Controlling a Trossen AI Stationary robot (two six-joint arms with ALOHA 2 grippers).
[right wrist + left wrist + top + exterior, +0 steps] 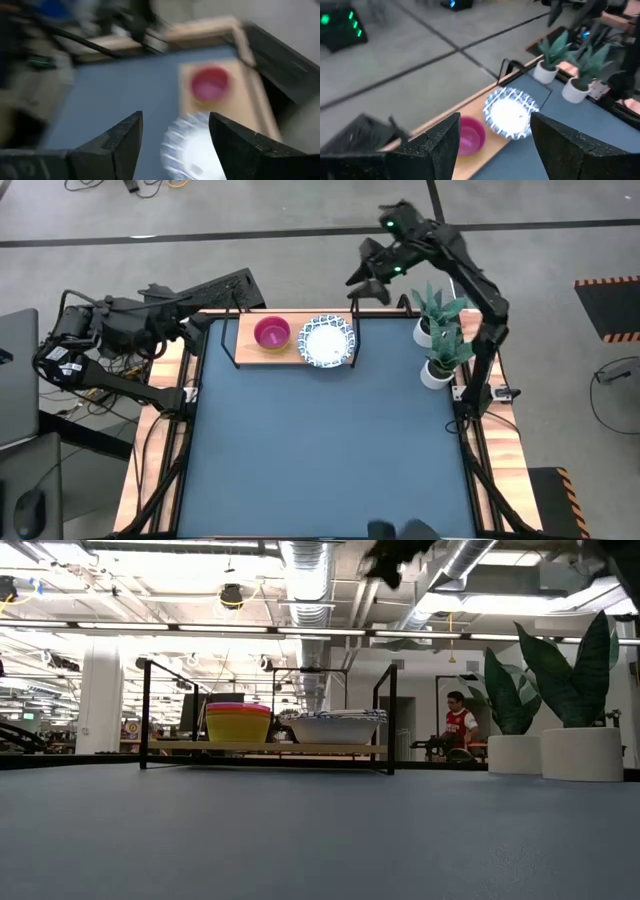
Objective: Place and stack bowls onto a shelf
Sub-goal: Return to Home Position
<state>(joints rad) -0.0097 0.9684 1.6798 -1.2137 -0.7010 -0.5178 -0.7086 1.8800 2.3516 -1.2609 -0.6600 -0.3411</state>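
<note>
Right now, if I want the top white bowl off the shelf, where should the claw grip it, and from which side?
Probably its blue-patterned rim, from straight above, one finger inside, one outside. The top white bowl sits upright, open side up, on the shelf, so the thin rim is exposed. Pick the table-side rim, clear of the magenta bowl.

The shelf [265,748] is standing at the far side of the blue worktop [300,840], its black posts rising above the wooden board. A stack of small bowls [238,724] is sitting on the board's left part, a magenta rim showing above yellow. Just beside it, the white bowls [335,727] with blue rims are resting nested together. Two white plant pots [583,753] are standing to the right. A dark arm part [395,560] is hanging at the top edge. A person in red [459,725] is sitting far behind.
</note>
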